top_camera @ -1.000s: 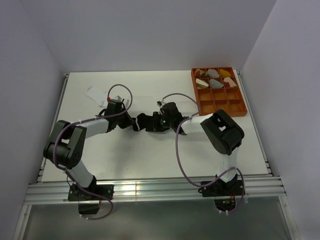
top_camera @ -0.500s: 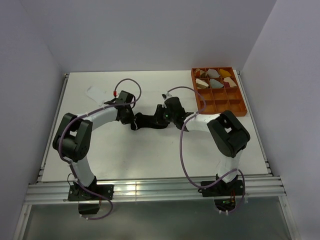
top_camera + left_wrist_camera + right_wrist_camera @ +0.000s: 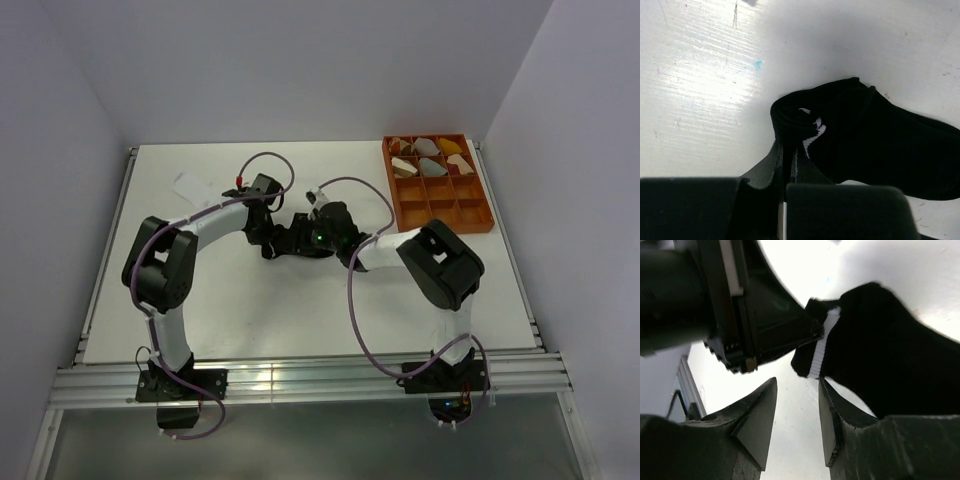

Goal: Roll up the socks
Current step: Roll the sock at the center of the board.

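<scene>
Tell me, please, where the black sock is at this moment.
In the top view the black sock is near the middle of the table, between the left gripper, which pinches its cuff, and the open right gripper.

The arms (image 3: pixel 208 222) are white-shelled with black joints, trailing looped purple cables (image 3: pixel 350 300).

We get bright, even overhead light on the white tabletop (image 3: pixel 300 300), with streaky glare in the left wrist view. The black sock (image 3: pixel 880 140) shows little detail; the right claw (image 3: pixel 796 390) looks soft.
</scene>
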Available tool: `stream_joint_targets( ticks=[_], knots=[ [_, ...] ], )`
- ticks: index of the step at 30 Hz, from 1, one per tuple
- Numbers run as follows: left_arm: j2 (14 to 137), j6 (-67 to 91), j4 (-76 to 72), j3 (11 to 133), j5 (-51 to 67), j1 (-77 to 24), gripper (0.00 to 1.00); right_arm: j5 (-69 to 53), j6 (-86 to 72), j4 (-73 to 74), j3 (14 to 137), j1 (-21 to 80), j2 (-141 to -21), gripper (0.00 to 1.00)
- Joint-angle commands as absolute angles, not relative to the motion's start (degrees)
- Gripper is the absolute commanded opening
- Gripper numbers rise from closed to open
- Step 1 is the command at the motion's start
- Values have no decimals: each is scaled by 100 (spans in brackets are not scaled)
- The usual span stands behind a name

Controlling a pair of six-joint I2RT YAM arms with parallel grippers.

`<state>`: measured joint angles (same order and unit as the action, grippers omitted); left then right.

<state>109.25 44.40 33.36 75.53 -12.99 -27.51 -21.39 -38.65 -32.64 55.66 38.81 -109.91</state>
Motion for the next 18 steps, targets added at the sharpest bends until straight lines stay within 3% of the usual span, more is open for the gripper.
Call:
stream_joint_targets(
  ticks=[1,8,18],
  knots=[
    [11250,4412,3797,7523,-1503,-2777,0,-1926,-3552,-3937,5336,4139,-10987,47],
    [11382,4421,3797,7559,-1292,-2777,0,-476,-2822,-4806,4755,4737,-10889,52],
    [11479,4386,3797,7629,-985,-2777,0,1572,-1522,-4624,5203,5668,-11284,54]
  ],
)
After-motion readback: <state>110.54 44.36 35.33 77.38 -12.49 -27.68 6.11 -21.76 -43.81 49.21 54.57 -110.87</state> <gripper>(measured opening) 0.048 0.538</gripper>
